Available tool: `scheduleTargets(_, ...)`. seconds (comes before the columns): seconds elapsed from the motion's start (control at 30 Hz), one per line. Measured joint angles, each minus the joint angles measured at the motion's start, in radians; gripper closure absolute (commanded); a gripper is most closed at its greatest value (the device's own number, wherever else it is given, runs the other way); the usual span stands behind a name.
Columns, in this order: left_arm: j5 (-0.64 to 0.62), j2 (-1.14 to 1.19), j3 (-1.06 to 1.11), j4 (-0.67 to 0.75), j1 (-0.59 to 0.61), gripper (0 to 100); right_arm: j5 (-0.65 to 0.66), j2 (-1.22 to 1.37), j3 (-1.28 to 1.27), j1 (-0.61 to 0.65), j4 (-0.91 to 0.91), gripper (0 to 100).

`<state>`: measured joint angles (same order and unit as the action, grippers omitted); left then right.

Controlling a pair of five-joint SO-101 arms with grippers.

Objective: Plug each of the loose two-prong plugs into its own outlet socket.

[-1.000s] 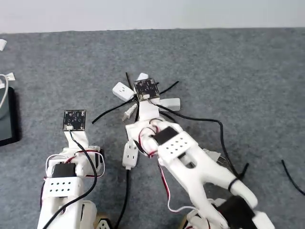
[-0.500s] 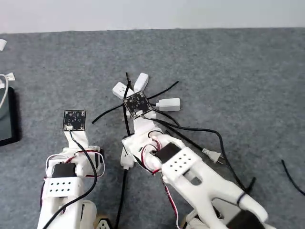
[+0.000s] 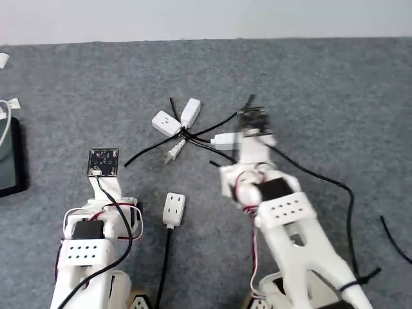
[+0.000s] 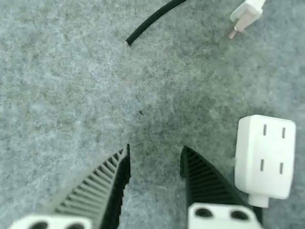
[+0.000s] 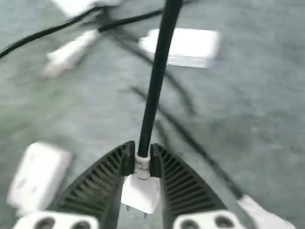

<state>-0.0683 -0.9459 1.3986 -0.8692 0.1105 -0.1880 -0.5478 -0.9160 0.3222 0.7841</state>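
Grey carpet covers the bench (image 3: 335, 84), and over it the right arm has swung, within the last second, from above the knot of cords in the middle out toward the right side. Its right claw (image 5: 140, 151) is closed tight on a white two-prong plug (image 5: 139, 190). It pinches the plug at the neck, with the prongs pointing back toward the wrist and the black cord (image 5: 157, 71) running straight out ahead. The swing has carried the long loop of the arm's own camera cable farther right and has uncovered the near outlet block (image 3: 174, 209), which the arm hid before. I judge that one plug is picked up but not yet seated; it now needs lining up with a socket face. The left claw (image 4: 153, 157) has not stirred. It hangs partly open over bare carpet, holding nothing, with the near outlet block just beside one finger. Farther off lie a second loose plug (image 3: 172, 152) and a fan of white outlet blocks (image 3: 166, 122) around the crossing cords. That tangle could snag the held cord as it is carried.
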Motion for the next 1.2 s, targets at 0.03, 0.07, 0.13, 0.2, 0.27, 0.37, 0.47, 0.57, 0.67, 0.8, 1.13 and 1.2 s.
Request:
scheduleTargets(0.03,0.0,0.0,0.0,0.0,0.0,89,0.012,0.014,0.0,-0.018,0.008,99.0)
scheduleTargets(0.07,0.0,0.0,0.0,0.0,0.0,89,0.026,0.034,0.0,-0.029,0.014,99.0)
scheduleTargets(0.13,0.0,0.0,0.0,0.0,0.0,89,0.044,0.091,0.0,-0.043,0.017,99.0)
scheduleTargets(0.2,0.0,0.0,0.0,0.0,0.0,89,0.066,0.157,0.0,-0.048,0.018,99.0)
scheduleTargets(0.27,0.0,0.0,0.0,0.0,0.0,89,0.101,0.218,0.0,-0.044,0.034,98.7)
scheduleTargets(0.37,0.0,0.0,0.0,0.0,0.0,89,0.135,0.252,0.0,-0.054,0.048,98.1)
scheduleTargets(0.47,0.0,0.0,0.0,0.0,0.0,89,0.152,0.252,0.0,-0.048,0.049,93.5)
scheduleTargets(0.57,0.0,0.0,0.0,0.0,0.0,89,0.163,0.252,0.0,-0.049,0.049,91.6)
scheduleTargets(0.67,0.0,0.0,0.0,0.0,0.0,89,0.166,0.25,0.0,-0.049,0.071,91.6)
scheduleTargets(0.8,0.0,0.0,0.0,0.0,0.0,89,0.187,0.199,0.0,-0.049,0.1,91.4)
scheduleTargets(1.13,0.0,0.0,0.0,0.0,0.0,89,0.221,0.176,0.0,-0.049,0.107,92.5)
scheduleTargets(1.2,0.0,0.0,0.0,0.0,0.0,89,0.221,0.176,0.0,-0.061,0.107,97.2)
